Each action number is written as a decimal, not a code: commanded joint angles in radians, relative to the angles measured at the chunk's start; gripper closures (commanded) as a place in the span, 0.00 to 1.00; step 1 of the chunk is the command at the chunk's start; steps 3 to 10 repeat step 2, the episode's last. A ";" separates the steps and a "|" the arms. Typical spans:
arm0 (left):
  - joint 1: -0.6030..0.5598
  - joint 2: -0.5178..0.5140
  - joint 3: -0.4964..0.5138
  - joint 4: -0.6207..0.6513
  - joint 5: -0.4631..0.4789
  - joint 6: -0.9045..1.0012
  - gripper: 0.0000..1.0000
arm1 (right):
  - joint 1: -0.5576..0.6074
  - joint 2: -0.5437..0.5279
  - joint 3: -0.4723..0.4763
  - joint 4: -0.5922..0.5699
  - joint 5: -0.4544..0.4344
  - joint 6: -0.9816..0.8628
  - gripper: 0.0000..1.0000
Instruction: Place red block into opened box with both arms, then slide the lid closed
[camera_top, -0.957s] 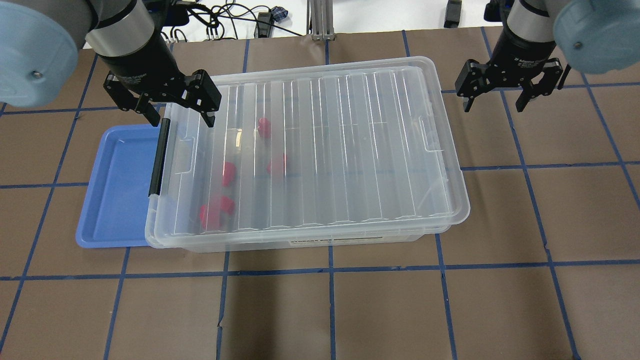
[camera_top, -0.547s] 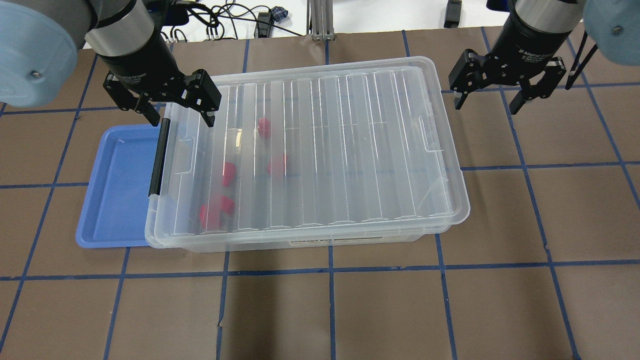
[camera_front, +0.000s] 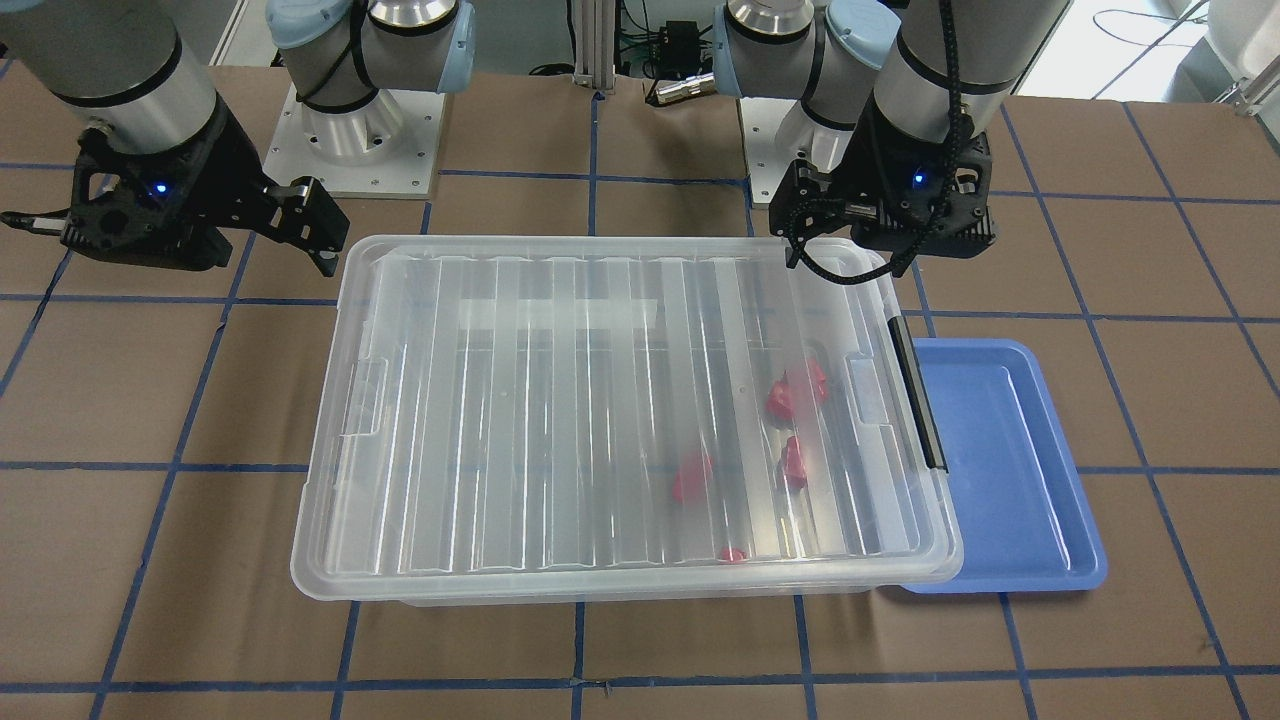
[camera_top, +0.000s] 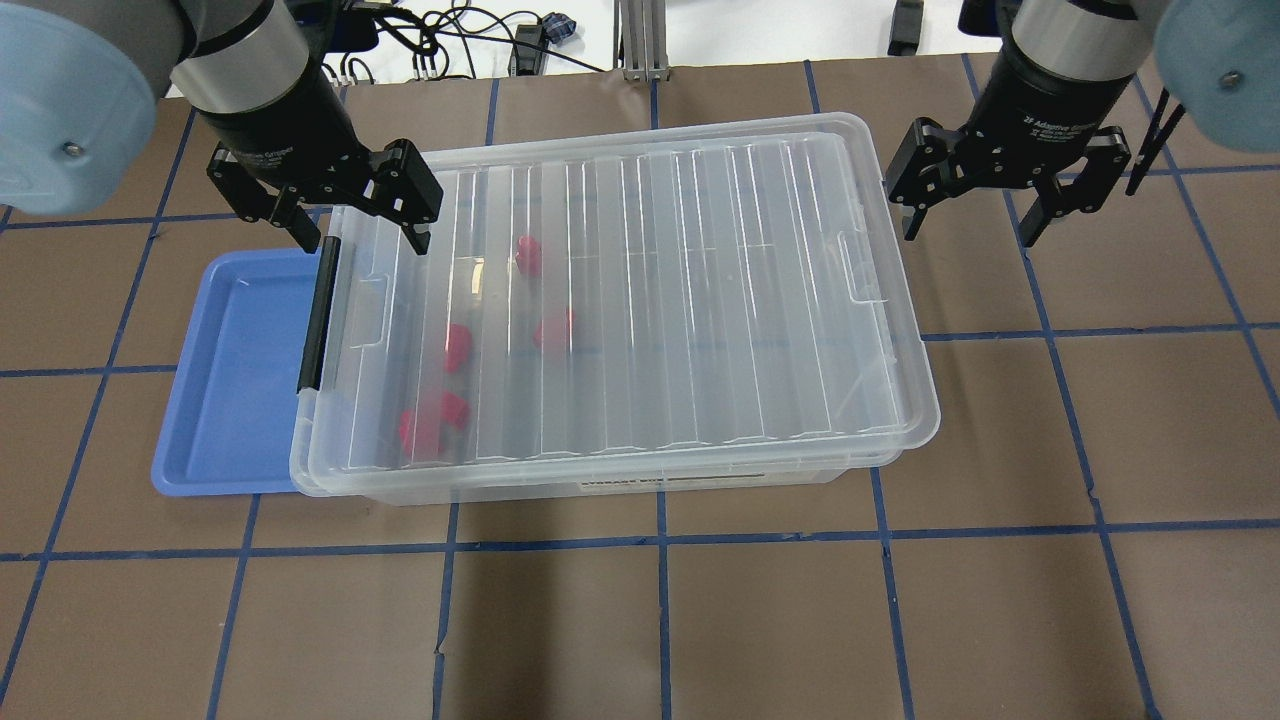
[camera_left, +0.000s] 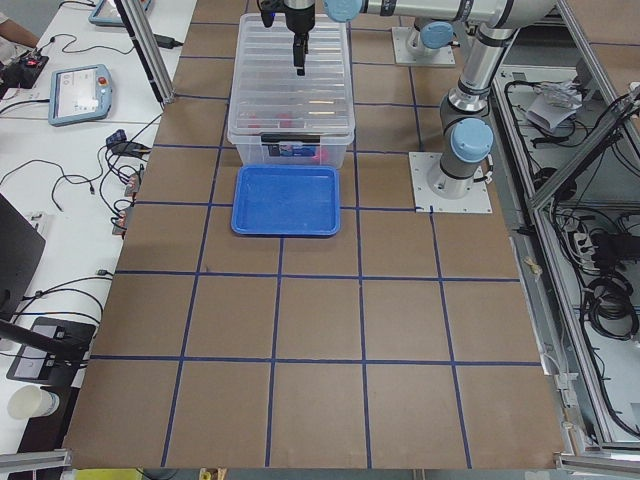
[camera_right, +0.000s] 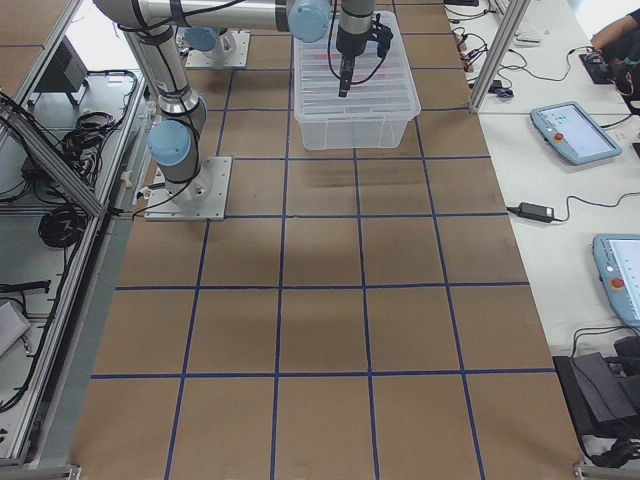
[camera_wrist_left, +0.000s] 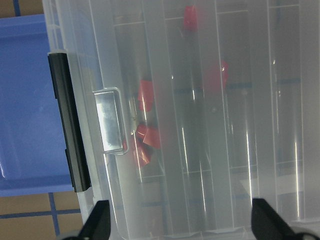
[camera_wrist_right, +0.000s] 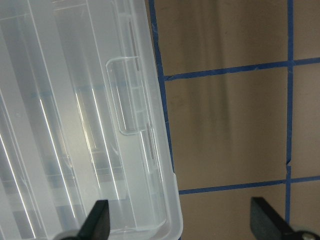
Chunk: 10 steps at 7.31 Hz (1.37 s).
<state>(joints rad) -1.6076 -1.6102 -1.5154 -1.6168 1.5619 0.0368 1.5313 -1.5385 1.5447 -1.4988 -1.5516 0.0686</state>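
The clear box (camera_top: 600, 488) sits mid-table with the ribbed lid (camera_top: 700, 300) lying over it, shifted slightly to the right. Through the lid I see several red blocks (camera_top: 528, 255) near the end with the black bar (camera_top: 313, 320); they also show in the left wrist view (camera_wrist_left: 146, 137). My left gripper (camera_top: 365, 240) hangs open over the box's far left corner, one finger outside by the bar, the other above the lid. The right gripper (camera_top: 968, 233) is open and empty above the table, just off the box's far right corner (camera_wrist_right: 167, 220).
A blue tray (camera_top: 235, 370), empty, lies against the box's left end under the black bar. Brown table (camera_top: 1100, 420) with blue tape grid lines. Cables and a metal post (camera_top: 640, 40) run along the far edge.
The right gripper has shifted left toward the box's right end. The left gripper, lid, box and red blocks have not moved.
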 joint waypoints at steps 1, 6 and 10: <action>0.000 0.000 0.001 0.000 0.003 0.005 0.00 | 0.010 -0.003 0.005 -0.007 -0.007 0.004 0.00; 0.002 0.007 0.000 0.000 0.010 0.012 0.00 | 0.012 -0.003 0.005 -0.008 -0.010 0.000 0.00; 0.002 0.007 0.000 0.000 0.010 0.012 0.00 | 0.012 -0.003 0.005 -0.008 -0.010 0.000 0.00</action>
